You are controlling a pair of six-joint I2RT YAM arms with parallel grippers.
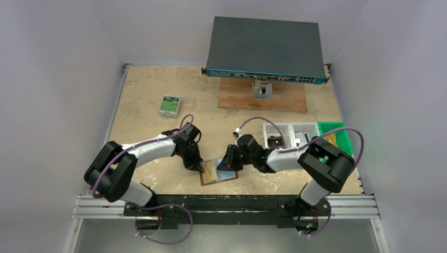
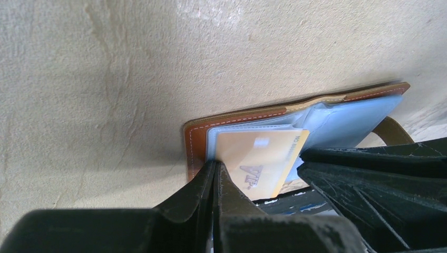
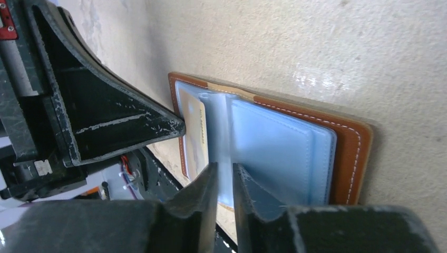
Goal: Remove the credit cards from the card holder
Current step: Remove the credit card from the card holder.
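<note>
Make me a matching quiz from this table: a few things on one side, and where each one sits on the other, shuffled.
Things
1. card holder
2. gold card
3. green-and-white box
4. flat dark device

Places
A. raised on a stand over the wooden board, at the back
B. lying open near the front edge of the table
C. alone, towards the far left
D. tucked among the pale blue sleeves

Pairs: 1-B, 2-D, 3-C, 4-A
</note>
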